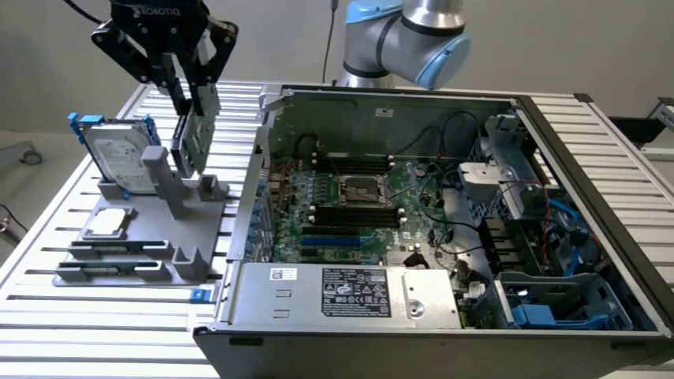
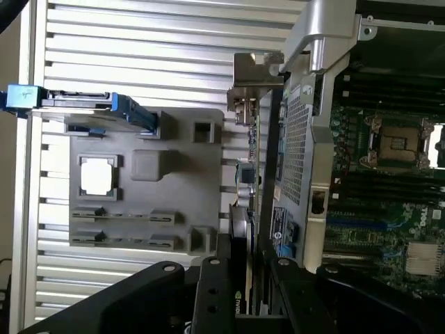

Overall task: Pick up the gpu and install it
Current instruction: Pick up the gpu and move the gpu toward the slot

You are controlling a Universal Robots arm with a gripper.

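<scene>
- we see the gripper (image 1: pixel 189 103) high at the exterior view's left, above the grey parts holder (image 1: pixel 137 237) that lies on the slatted table (image 1: pixel 95 339).
- its jaws are partly closed and clamp the gpu (image 1: pixel 195 138) by its upper edge; the card sits between them and hangs straight down, on edge.
- the gpu is near the holder's side that faces the computer case (image 1: pixel 589 158), just beside the case's open wall. we cannot tell whether its lower edge is clear of the holder's posts.
- in the wrist view we look down along the gripper (image 2: pixel 252 282) and see the gpu (image 2: pixel 254 188) edge-on, a thin strip running away from the jaws, with its silver end bracket (image 2: pixel 254 73) at the far end.
- there the card lies between the holder (image 2: pixel 181 209) and the perforated wall of the case (image 2: pixel 299 139).
- a hard drive (image 1: pixel 116 154) with a blue frame stands on edge in the holder, further to the exterior view's left than the gpu, and a square processor chip (image 1: pixel 109 223) lies flat in a recess nearer the camera.
- inside the case the motherboard (image 1: pixel 358 205) lies flat, with a processor socket (image 1: pixel 356 189) between black memory slots (image 1: pixel 358 215).
- a silver power supply (image 1: pixel 348 292) with a label fills the near corner of the case.
- the robot arm (image 1: pixel 406 39) rises behind the case.
</scene>
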